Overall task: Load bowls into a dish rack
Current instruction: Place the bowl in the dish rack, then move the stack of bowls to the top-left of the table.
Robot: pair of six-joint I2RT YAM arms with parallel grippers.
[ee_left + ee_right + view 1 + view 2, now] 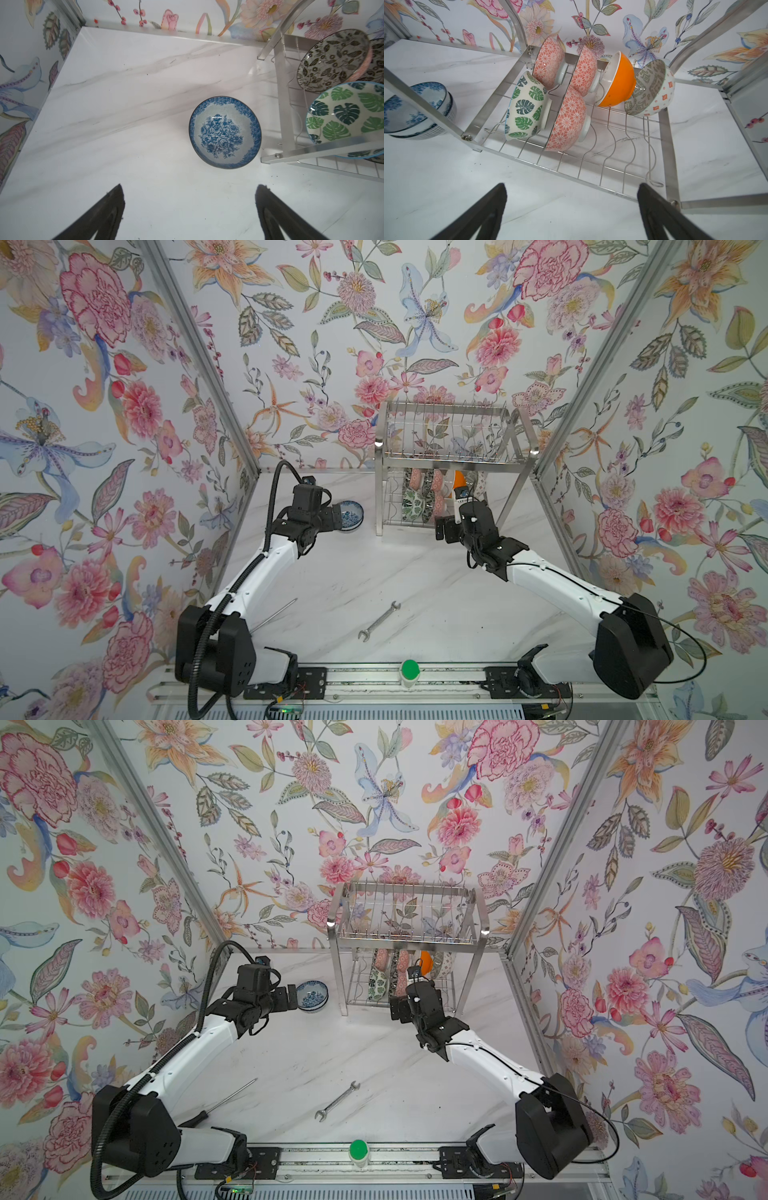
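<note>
Counter [374,572] of white marble look, taken from left to right.

First the left claw [190,185]: spread to its full width, holding nothing, over bare counter. Just ahead of its tips and apart from them, one blue-and-white bowl [224,132], standing on its foot with the mouth straight up, just left of the dish rack. Blue rose bunch in the centre, blue flower band under a dark rim. Perhaps a second bowl nested under it in the right wrist view; not possible to tell.

Next the dish rack [451,463]: shiny steel wire, two tiers, at the back of the counter and right of the middle, long axis running left to right along the back wall. Six bowls in its lower tier, all on edge between the wavy wires, mouths turned to the left, feet to the right.

Front row, two:
- one green-leaf bowl [527,108], white with green and dark teal leaves
- one pink bowl [569,118], with white flower lattice and white foot

Back row, four:
- two more of the same pink pattern
- one orange bowl [618,83], with pale speckled inside
- one grey-patterned bowl [654,91], white outside with small orange diamonds

Last the right claw [572,185]: also fully spread, empty, before the front edge of the lower tier, touching nothing.
</note>
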